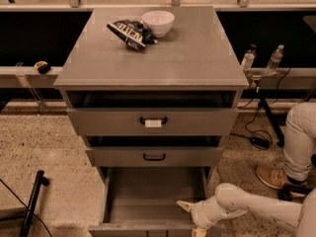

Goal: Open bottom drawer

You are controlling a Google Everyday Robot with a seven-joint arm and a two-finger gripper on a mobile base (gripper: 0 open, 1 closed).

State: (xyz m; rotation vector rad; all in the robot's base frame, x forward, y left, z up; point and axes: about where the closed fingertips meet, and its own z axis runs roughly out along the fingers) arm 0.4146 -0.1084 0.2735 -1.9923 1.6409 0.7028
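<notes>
Camera view shows the gripper (190, 217) low at the near right, at the right end of the bottom drawer's (148, 196) front wall. Its two pale fingers (183, 204) are spread apart and hold nothing; one reaches over the grey interior, the other hangs at the front edge. The arm runs off to the right.

The bottom drawer lies just left of the claw. It is already pulled well out toward the near side, and its floor shows empty. Its long axis runs left to right, and its travel runs far to near. Its handle is cut off by the frame edge. My guess is that little pulling remains, if any.

Above it, the middle drawer (154, 157) and the top drawer (153, 121) are each slightly out. On the cabinet top (197, 58) a white bowl (158, 22) touches a snack bag (129, 32). A person's leg (301, 137) is at the right, beside the arm.
</notes>
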